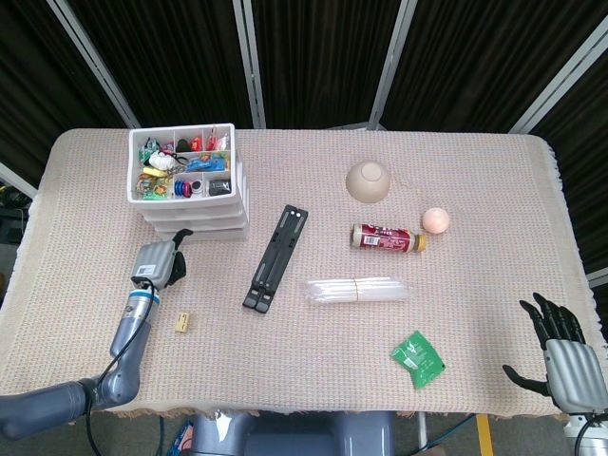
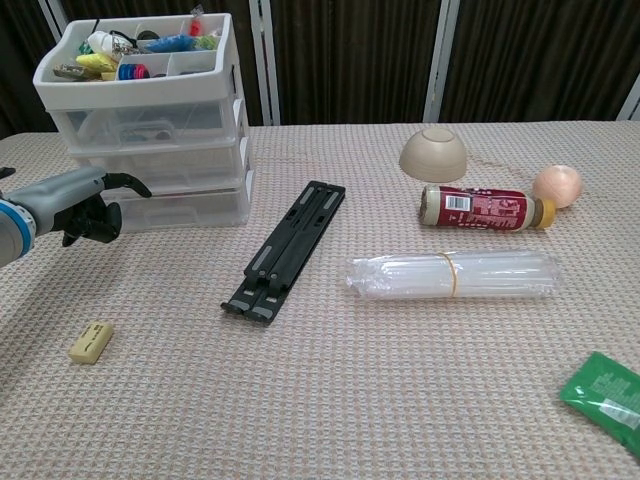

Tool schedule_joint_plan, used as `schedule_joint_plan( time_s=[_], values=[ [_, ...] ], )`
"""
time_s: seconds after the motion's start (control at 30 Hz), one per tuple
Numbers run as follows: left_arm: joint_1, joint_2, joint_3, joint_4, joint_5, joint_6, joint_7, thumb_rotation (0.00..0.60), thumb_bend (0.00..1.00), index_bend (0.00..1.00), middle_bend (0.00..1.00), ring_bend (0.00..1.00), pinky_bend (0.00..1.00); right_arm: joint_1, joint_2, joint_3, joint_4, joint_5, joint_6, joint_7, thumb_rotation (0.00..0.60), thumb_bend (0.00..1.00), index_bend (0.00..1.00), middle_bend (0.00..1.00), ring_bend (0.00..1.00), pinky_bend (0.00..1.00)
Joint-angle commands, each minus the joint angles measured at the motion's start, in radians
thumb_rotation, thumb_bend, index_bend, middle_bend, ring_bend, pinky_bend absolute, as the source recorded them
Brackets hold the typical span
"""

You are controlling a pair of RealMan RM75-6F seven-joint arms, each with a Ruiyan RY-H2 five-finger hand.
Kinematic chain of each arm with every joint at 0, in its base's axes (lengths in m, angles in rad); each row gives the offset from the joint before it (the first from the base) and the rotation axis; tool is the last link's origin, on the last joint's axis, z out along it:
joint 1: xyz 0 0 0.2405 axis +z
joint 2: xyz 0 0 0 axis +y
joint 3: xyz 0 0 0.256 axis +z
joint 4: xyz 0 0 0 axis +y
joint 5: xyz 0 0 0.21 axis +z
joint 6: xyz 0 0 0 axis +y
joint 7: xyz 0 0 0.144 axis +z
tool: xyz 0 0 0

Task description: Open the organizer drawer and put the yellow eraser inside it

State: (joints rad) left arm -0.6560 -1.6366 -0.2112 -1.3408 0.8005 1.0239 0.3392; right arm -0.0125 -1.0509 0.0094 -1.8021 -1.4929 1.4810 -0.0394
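Grey left hand (image 2: 75,205): fingers curled, holding nothing, just before organizer (image 2: 150,120) | right hand (image 1: 567,356): spread, empty

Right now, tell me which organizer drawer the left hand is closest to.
The bottom drawer: the left hand sits level with its front, fingers curled; the two drawers above stand higher.

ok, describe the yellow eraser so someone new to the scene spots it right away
Start at the white drawer organizer at the table's far left. Come toward the near edge, past the left hand in front of its drawers. The yellow eraser lies alone on the cloth there, a small pale yellow block, much smaller than the black folding stand on its right.
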Motion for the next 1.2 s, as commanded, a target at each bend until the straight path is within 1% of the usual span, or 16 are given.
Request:
schedule_joint_plan(
  time_s=[0.03, 0.13, 0.23, 0.5, 0.6, 0.67, 0.77, 1.0, 1.07, 1.13, 1.17, 1.2],
  values=[
    [0.000, -0.002, -0.003, 0.004, -0.012, -0.004, 0.009, 0.600, 0.88, 0.19, 0.96, 0.90, 0.75, 0.000, 0.000, 0.000, 0.000, 0.000, 0.000, 0.000, 0.600, 0.06, 0.11, 0.00, 0.00, 0.00],
    [0.000, 0.000, -0.001, 0.004, -0.015, -0.006, 0.021, 0.600, 0.87, 0.23, 0.96, 0.90, 0.75, 0.000, 0.000, 0.000, 0.000, 0.000, -0.001, 0.000, 0.600, 0.06, 0.11, 0.00, 0.00, 0.00],
    [0.002, 0.004, -0.004, -0.007, -0.022, -0.008, 0.022, 0.600, 0.87, 0.31, 0.96, 0.90, 0.75, 0.000, -0.001, 0.000, 0.000, 0.000, -0.001, -0.001, 0.600, 0.06, 0.11, 0.00, 0.00, 0.00],
    [0.007, 0.016, -0.018, -0.028, -0.003, 0.003, 0.004, 0.600, 0.88, 0.63, 0.97, 0.91, 0.75, 0.000, -0.001, 0.000, -0.001, 0.001, 0.000, -0.001, 0.600, 0.06, 0.11, 0.00, 0.00, 0.00],
    [0.009, 0.019, -0.024, -0.031, 0.002, 0.009, -0.005, 0.600, 0.88, 0.72, 0.97, 0.91, 0.75, -0.001, -0.001, 0.001, -0.001, 0.001, 0.001, 0.000, 0.600, 0.06, 0.11, 0.00, 0.00, 0.00],
    [0.012, 0.020, -0.026, -0.030, 0.007, 0.011, -0.014, 0.600, 0.88, 0.76, 0.97, 0.91, 0.75, 0.000, -0.001, 0.001, -0.002, 0.001, 0.001, 0.000, 0.600, 0.06, 0.11, 0.00, 0.00, 0.00],
    [0.016, 0.025, -0.026, -0.032, 0.007, 0.007, -0.017, 0.600, 0.88, 0.78, 0.97, 0.91, 0.75, 0.000, -0.001, 0.001, -0.001, 0.001, 0.001, 0.000, 0.600, 0.06, 0.11, 0.00, 0.00, 0.00],
    [0.030, 0.042, -0.018, -0.065, 0.024, 0.012, -0.031, 0.600, 0.88, 0.77, 0.97, 0.91, 0.75, -0.001, -0.001, 0.002, -0.002, 0.003, 0.001, 0.000, 0.600, 0.06, 0.11, 0.00, 0.00, 0.00],
    [0.044, 0.058, -0.015, -0.099, 0.044, 0.023, -0.054, 0.600, 0.88, 0.74, 0.97, 0.91, 0.75, 0.000, 0.000, 0.002, -0.002, 0.003, 0.001, 0.000, 0.600, 0.06, 0.11, 0.00, 0.00, 0.00],
    [0.058, 0.076, -0.010, -0.131, 0.076, 0.037, -0.077, 0.600, 0.87, 0.67, 0.97, 0.91, 0.75, -0.001, 0.000, 0.002, -0.002, 0.003, 0.002, 0.000, 0.600, 0.06, 0.11, 0.00, 0.00, 0.00],
    [0.065, 0.087, -0.004, -0.146, 0.102, 0.047, -0.087, 0.600, 0.85, 0.66, 0.97, 0.91, 0.75, -0.001, 0.000, 0.002, -0.002, 0.004, 0.002, -0.001, 0.600, 0.06, 0.11, 0.00, 0.00, 0.00],
    [0.071, 0.096, 0.004, -0.157, 0.126, 0.056, -0.094, 0.600, 0.81, 0.64, 0.97, 0.91, 0.75, -0.001, 0.000, 0.002, -0.002, 0.004, 0.002, -0.001, 0.600, 0.06, 0.11, 0.00, 0.00, 0.00]
  ],
)
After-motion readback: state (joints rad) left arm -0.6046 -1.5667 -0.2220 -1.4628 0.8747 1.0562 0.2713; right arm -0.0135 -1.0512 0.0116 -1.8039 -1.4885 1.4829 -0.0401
